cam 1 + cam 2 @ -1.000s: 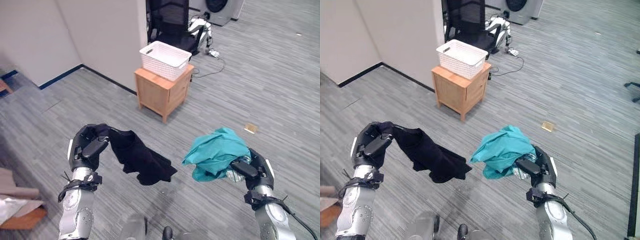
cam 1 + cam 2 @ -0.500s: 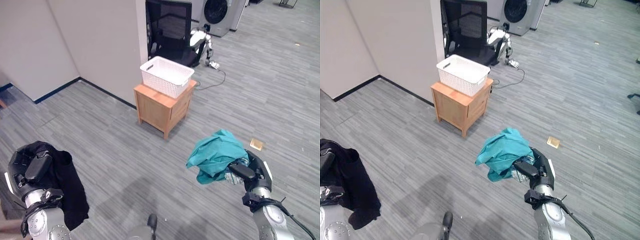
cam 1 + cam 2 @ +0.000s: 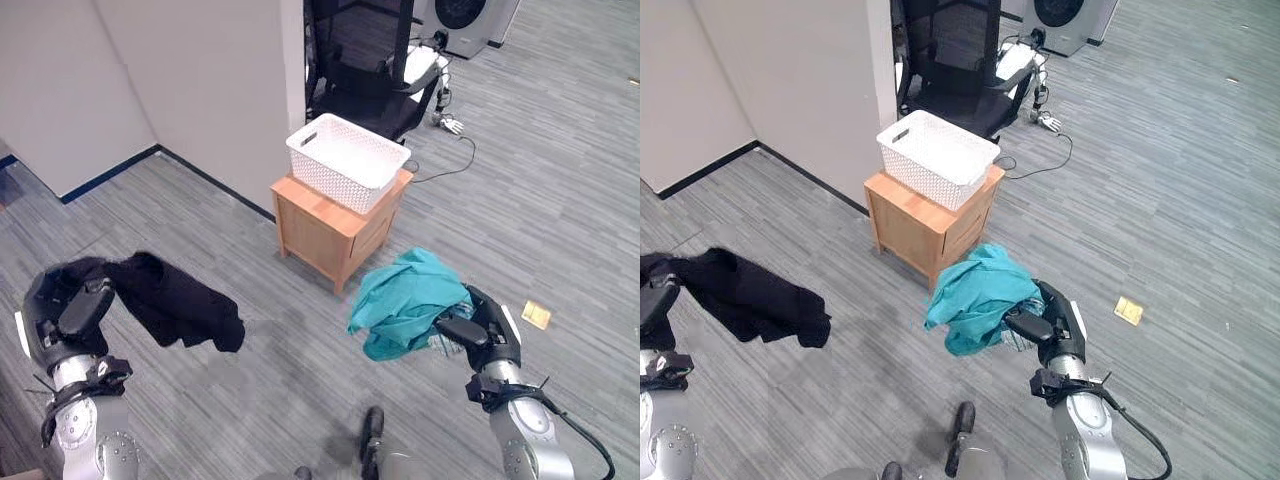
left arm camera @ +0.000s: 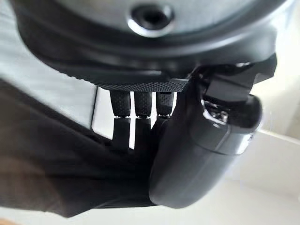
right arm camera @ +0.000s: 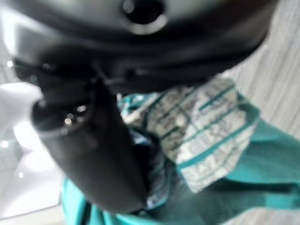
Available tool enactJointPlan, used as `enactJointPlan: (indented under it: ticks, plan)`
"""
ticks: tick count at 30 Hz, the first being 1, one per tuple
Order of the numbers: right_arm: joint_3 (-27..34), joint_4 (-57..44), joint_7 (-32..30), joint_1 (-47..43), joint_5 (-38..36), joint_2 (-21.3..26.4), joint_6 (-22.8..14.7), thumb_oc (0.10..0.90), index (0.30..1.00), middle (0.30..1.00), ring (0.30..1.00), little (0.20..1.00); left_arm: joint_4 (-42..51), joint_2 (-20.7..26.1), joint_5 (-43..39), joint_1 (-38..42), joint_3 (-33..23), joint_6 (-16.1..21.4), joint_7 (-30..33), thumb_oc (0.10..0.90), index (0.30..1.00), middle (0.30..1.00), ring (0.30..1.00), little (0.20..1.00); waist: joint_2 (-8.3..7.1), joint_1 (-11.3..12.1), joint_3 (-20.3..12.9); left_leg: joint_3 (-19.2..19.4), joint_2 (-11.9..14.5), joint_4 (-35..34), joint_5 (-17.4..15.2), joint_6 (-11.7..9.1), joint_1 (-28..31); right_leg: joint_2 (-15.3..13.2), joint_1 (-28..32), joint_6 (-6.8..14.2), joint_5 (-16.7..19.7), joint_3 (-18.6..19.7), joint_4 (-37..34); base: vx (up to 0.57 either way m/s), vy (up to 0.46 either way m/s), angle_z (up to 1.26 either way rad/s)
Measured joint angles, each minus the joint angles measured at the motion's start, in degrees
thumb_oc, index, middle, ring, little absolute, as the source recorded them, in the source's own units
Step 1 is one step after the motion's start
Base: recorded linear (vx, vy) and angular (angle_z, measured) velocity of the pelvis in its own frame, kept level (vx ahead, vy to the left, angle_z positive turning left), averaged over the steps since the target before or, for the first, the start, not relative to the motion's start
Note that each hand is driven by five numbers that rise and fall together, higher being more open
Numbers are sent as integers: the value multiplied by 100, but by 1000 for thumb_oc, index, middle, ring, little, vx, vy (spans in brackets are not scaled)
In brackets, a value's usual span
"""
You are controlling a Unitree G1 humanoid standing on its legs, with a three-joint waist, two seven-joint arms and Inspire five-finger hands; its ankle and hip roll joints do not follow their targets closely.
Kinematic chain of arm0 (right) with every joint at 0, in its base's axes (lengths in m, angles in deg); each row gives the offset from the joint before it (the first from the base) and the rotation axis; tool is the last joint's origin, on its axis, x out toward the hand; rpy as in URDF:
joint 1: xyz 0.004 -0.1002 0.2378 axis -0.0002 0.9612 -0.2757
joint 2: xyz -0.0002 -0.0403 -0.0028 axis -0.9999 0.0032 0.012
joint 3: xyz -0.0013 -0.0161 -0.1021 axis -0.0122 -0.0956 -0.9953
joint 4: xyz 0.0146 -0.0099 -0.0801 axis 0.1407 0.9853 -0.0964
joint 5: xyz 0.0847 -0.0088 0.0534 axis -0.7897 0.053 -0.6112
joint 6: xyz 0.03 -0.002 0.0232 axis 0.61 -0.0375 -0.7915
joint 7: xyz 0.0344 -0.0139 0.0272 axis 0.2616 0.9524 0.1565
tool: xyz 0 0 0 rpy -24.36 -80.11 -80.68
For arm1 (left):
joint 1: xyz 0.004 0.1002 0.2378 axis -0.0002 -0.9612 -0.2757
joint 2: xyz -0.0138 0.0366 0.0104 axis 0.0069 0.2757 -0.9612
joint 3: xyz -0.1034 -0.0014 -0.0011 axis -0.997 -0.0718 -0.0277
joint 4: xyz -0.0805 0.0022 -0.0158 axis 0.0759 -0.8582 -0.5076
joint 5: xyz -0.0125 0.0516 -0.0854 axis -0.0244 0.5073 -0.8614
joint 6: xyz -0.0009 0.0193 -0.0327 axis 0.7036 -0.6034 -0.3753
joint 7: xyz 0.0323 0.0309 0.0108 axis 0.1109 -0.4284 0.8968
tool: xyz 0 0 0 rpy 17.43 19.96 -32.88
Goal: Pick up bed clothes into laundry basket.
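A white laundry basket stands on a small wooden cabinet against the wall ahead. My left hand is shut on a black garment that hangs out to its right above the floor; in the left wrist view the fingers curl into the black garment. My right hand is shut on a bunched teal garment, held just in front of the cabinet. The right wrist view shows the teal garment with a striped patch pinched by the thumb.
A black office chair stands behind the cabinet, with a white robot hand and cable on the floor beside it. A washing machine is at the far back. A small tan card lies on the grey floor to the right.
The camera has shifted and the cabinet with the basket now stands closer. The black garment has swung out to the right of my left hand. The teal garment stays held.
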Motion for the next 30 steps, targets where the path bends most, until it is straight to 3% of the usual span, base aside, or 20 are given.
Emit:
enactJointPlan:
  ticks: [2, 3, 5, 6, 7, 8, 9, 10, 11, 12, 15, 16, 18, 21, 24, 25, 26, 28, 29, 30]
  plan:
    - [78, 8, -12, 21, 0, 11, -1, 400, 300, 300, 300, 300, -3, -40, 3, -24, 46, -5, 0, 400, 300, 300, 300, 300, -40, -31, -24, -126, 48, 37, -136, -164, 153, -79, 97, -103, 398, -131, 9, 550, -356, 70]
    - [217, 326, -92, -158, -5, 126, 0, 400, 300, 300, 300, 300, 40, -306, 5, -31, 259, -5, -22, 400, 300, 300, 300, 300, 223, -74, -60, -162, 463, 342, -97, -482, 268, 148, 115, -436, -310, -453, 894, 586, -545, 62]
    - [366, 445, -78, -223, -68, 152, -5, 400, 300, 300, 300, 300, 70, -394, -11, 57, 455, 21, -54, 400, 300, 300, 300, 300, 199, -16, -79, -103, 459, 2371, -23, -617, -627, 331, 311, -713, -867, -525, 1071, 378, -427, 51]
    - [429, 422, -80, -206, -85, 146, -6, 400, 300, 300, 300, 300, 82, -390, -11, 44, 487, 19, -105, 400, 300, 300, 300, 300, 174, -27, -67, 50, 505, 3521, 232, -658, -1144, 396, 486, -860, -752, -532, 945, 201, -381, 4]
    - [393, 402, -89, -190, -184, 195, -38, 400, 300, 300, 300, 300, 64, -356, -31, -73, 458, 27, -103, 400, 300, 300, 300, 300, 170, 80, -100, 120, 580, 4443, 804, -592, -1650, 592, 777, -1153, -950, -509, 751, 218, -371, 4]
    - [423, 390, -95, -137, -258, 289, -87, 400, 300, 300, 300, 300, 65, -305, -54, -6, 530, 21, -89, 400, 300, 300, 300, 300, 172, 67, -88, 126, 570, 5001, 1551, -545, -2077, 663, 861, -1250, -1009, -527, 694, 215, -263, -5]
    - [479, 393, -148, -145, -276, 324, -85, 400, 300, 300, 300, 300, 101, -264, -101, 32, 571, 19, -90, 400, 300, 300, 300, 300, 85, 108, -34, 241, 550, 5453, 1442, -512, -2419, 663, 932, -1231, -983, -563, 623, 270, -81, -6]
    - [527, 387, -248, -227, -288, 249, -89, 400, 300, 300, 300, 300, 130, -206, -157, 5, 546, 21, -60, 400, 300, 300, 300, 300, -90, 211, 80, 499, 495, 5365, 1121, -497, -2718, 639, 1162, -1227, -943, -505, 477, 282, -92, -14]
    - [527, 378, -311, -235, -308, 256, -111, 400, 300, 300, 300, 300, 99, -193, -206, -2, 542, 14, -41, 400, 300, 300, 300, 300, -130, 162, 88, 521, 438, 5213, 1044, -505, -2856, 655, 1283, -1207, -878, -581, 352, 351, -60, -10]
    - [524, 365, -362, -245, -489, 231, -126, 400, 300, 300, 300, 300, 5, -212, -397, -4, 543, 15, -43, 400, 300, 300, 300, 300, -181, 162, 96, 719, 491, 4241, 907, -451, -2998, 689, 1550, -1192, -961, -568, 110, 268, -1, 7]
    - [435, 364, -356, -287, -811, 203, -148, 400, 300, 300, 300, 300, -98, -251, -701, -35, 545, 19, -28, 400, 300, 300, 300, 300, -129, 198, 111, 802, 646, 2711, 962, -506, -3019, 850, 1920, -1080, -1028, -487, -184, 404, 69, -19]
    - [271, 360, -350, -292, -931, 200, -179, 400, 300, 300, 300, 300, -276, -225, -794, -16, 544, 21, -20, 400, 300, 300, 300, 300, -32, 194, 67, 842, 704, 1363, 1042, -612, -2845, 979, 2097, -1042, -1046, -393, -392, 379, 112, -27]
    - [43, 395, -347, -357, -933, 216, -171, 400, 300, 300, 300, 300, -440, -164, -785, -19, 538, 14, -10, 400, 300, 300, 300, 300, 77, 249, 54, 564, 641, 191, 1077, -613, -2679, 1095, 2275, -972, -1091, -201, -593, 346, 97, -46]
    - [-119, 388, -265, -340, -930, 228, -110, 400, 300, 300, 300, 300, -553, -135, -779, -13, 482, 9, -8, 400, 300, 300, 300, 300, 154, 352, 77, 731, 498, 102, 1441, -552, -2644, 1133, 2724, -957, -1115, -60, -876, 294, 115, -48]
    - [-11, 352, -258, -299, -926, 266, -109, 400, 300, 300, 300, 300, -546, -138, -768, -28, 469, 9, -14, 400, 300, 300, 300, 300, 228, 314, 30, 801, 362, 228, 1612, -262, -2320, 1045, 3116, -667, -1362, 66, -908, 340, 244, -29]
    - [58, 363, -269, -341, -923, 214, -109, 400, 300, 300, 300, 300, -564, -120, -762, -12, 432, 8, -12, 400, 300, 300, 300, 300, 239, 341, 17, 875, 329, 43, 1814, -154, -2053, 976, 3192, -540, -1556, 219, -755, 190, 184, -36]
    - [73, 350, -285, -346, -920, 203, -107, 400, 300, 300, 300, 300, -571, -128, -759, 19, 422, 6, 0, 400, 300, 300, 300, 300, 211, 316, 9, 942, 271, -22, 1717, -9, -1935, 875, 3078, -441, -1623, 243, -479, 323, 345, -55]
    - [77, 279, -307, -371, -843, 201, -98, 400, 300, 300, 300, 300, -551, -121, -707, 54, 419, 2, -5, 400, 300, 300, 300, 300, 280, 358, 14, 1046, 290, -324, 1714, 156, -1572, 672, 2139, -40, -2040, 206, 1620, 182, 288, -44]
    - [101, 40, -308, -265, -698, 212, -85, 400, 300, 300, 300, 300, -550, -116, -669, 118, 428, 2, 1, 400, 300, 300, 300, 300, 271, 273, 53, 1033, 153, -478, 1630, 274, -1324, 438, 1497, 29, -2050, 127, 3088, 68, 149, -4]
    - [136, -150, -309, -168, -605, 218, -85, 400, 300, 300, 300, 300, -551, -115, -664, 191, 438, -3, -4, 400, 300, 300, 300, 300, 257, 188, 87, 996, 37, -568, 1603, 330, -1140, 215, 1163, 49, -2072, 50, 3741, 154, 156, 17]
